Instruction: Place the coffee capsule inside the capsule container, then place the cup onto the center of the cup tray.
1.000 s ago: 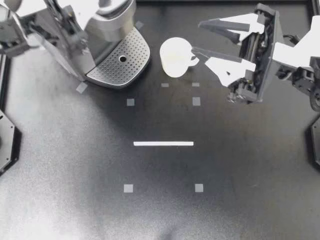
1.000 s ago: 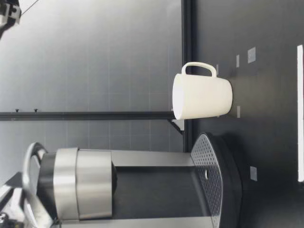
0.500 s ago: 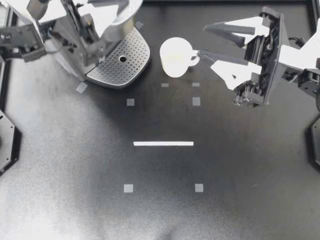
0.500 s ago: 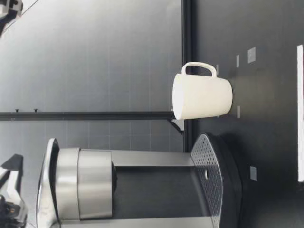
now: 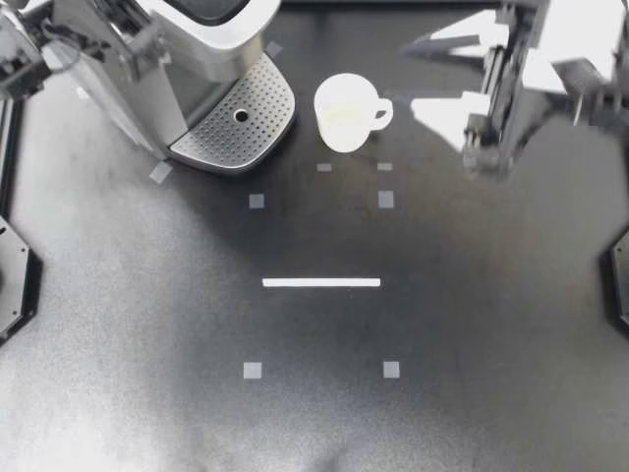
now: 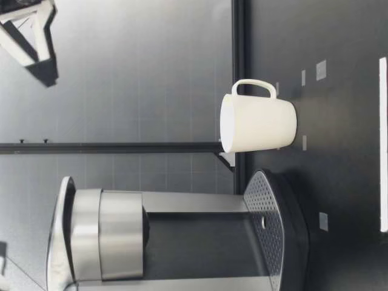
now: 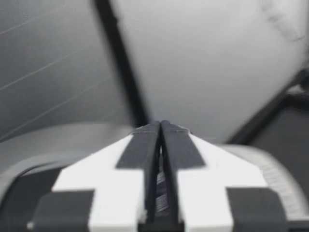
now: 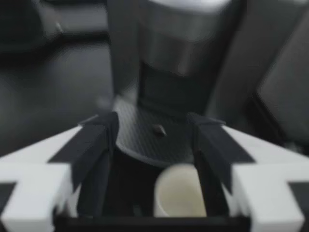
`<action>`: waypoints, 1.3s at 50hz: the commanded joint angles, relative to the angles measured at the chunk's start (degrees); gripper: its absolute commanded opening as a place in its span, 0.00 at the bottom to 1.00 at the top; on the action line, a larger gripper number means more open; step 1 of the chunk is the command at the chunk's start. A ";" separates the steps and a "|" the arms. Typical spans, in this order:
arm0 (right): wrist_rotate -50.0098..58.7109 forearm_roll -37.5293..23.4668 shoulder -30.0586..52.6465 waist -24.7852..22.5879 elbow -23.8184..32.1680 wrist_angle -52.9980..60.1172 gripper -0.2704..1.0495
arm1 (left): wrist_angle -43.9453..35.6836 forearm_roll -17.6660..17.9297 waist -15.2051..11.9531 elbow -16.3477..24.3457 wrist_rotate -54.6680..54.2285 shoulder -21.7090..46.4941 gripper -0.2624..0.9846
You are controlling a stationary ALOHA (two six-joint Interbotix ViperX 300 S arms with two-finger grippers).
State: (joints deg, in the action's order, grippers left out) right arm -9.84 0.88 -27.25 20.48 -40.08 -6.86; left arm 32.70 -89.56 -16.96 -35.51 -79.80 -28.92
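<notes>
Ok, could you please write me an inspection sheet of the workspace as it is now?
Surface: black table, white tape marks and one white strip.
Job's things: cup upright on the table, beside the cup tray, not on it; capsule not seen.
Clutter: nothing seen.
Grippers: right gripper open, facing the cup, apart from it; left gripper shut, holding nothing visible.
Cables: nothing seen.
Surroundings: grey wall behind the table.

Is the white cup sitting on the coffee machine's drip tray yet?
No, the cup stands on the black table beside the tray.
</notes>
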 commanded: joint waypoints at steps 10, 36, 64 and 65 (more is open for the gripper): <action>-3.60 -2.64 0.35 5.45 7.65 -18.02 0.65 | 15.91 25.49 4.39 9.23 27.95 -0.53 0.31; -32.52 18.02 10.81 14.33 12.92 -32.26 0.65 | 24.17 46.23 8.79 18.19 46.32 -1.76 0.31; -46.85 29.36 26.89 19.95 13.10 -29.09 0.65 | 19.69 46.14 8.79 14.77 46.05 -4.39 0.31; -46.85 29.36 26.89 19.95 13.18 -29.00 0.65 | 19.60 46.14 8.79 14.77 46.05 -4.39 0.31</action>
State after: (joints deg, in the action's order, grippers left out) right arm -56.69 29.97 0.26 39.99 -28.56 -36.39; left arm 52.82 -43.15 -8.26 -21.36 -33.75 -32.70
